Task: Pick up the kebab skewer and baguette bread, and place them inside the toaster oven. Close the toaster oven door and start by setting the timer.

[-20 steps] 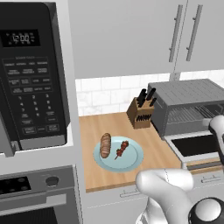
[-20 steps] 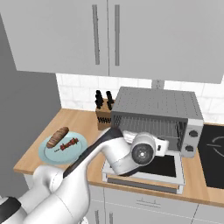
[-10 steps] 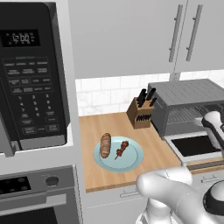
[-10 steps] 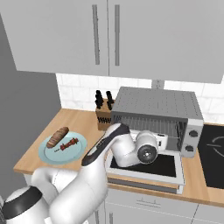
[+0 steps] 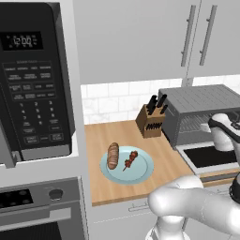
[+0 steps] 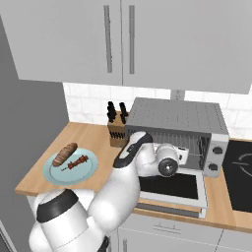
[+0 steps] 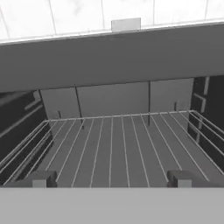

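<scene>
The golden-brown baguette bread (image 5: 113, 155) (image 6: 65, 154) and the kebab skewer (image 5: 130, 160) (image 6: 78, 162) lie side by side on a pale blue plate (image 5: 140, 176) (image 6: 51, 172). To their right the toaster oven (image 5: 201, 101) (image 6: 177, 115) stands with its door (image 5: 211, 157) (image 6: 172, 186) folded down flat. My gripper (image 5: 208, 127) (image 6: 183, 154) (image 7: 111, 179) hovers over the door at the oven's mouth, open and holding nothing. In the hand view its fingertips (image 7: 41, 178) frame the bare wire rack (image 7: 118, 140).
A knife block (image 5: 151, 122) (image 6: 117, 129) stands between the plate and the oven. A black microwave (image 5: 33, 79) hangs at the left above a built-in steel oven (image 5: 33, 211). The oven's knobs (image 6: 215, 152) sit at its right end, beside a black cooktop (image 6: 241, 167).
My hand has shifted slightly up and toward the oven's opening while the arm's elbow swung round. The jaws stayed open. Bread and skewer have not moved.
</scene>
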Controlling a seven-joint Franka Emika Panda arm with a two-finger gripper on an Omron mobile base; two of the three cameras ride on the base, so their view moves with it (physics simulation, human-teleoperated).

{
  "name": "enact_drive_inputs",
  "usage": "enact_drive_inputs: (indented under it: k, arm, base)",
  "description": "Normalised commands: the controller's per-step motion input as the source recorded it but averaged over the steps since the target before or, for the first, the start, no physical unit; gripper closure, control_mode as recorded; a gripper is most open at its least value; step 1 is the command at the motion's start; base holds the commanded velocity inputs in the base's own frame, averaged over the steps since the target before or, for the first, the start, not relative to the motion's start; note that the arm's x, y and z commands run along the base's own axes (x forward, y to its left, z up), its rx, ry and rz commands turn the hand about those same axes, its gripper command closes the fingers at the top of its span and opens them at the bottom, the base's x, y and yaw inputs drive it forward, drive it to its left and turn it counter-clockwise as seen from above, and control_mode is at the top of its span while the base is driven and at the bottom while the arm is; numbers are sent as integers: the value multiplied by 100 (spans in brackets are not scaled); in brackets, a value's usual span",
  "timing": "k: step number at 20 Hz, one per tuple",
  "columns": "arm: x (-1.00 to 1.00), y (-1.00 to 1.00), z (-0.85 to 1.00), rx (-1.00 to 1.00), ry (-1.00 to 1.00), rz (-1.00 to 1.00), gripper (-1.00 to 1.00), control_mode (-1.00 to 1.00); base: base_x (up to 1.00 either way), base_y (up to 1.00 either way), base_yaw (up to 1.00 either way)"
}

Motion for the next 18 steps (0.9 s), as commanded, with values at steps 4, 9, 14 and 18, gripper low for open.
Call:
enact_drive_inputs:
  k: [4,9,14,18]
  arm:
    - [21,-24,-57,2,-7,1,-100,-100]
    - [27,-11,-11,0,-3,0,-100,-100]
    - [0,-1,0,0,-1,0,-100,-100]
    - [0,0,4,0,-2,0,-100,-100]
  base:
    - [0,0,0]
    - [0,0,0]
    - [0,0,0]
    - [0,0,0]
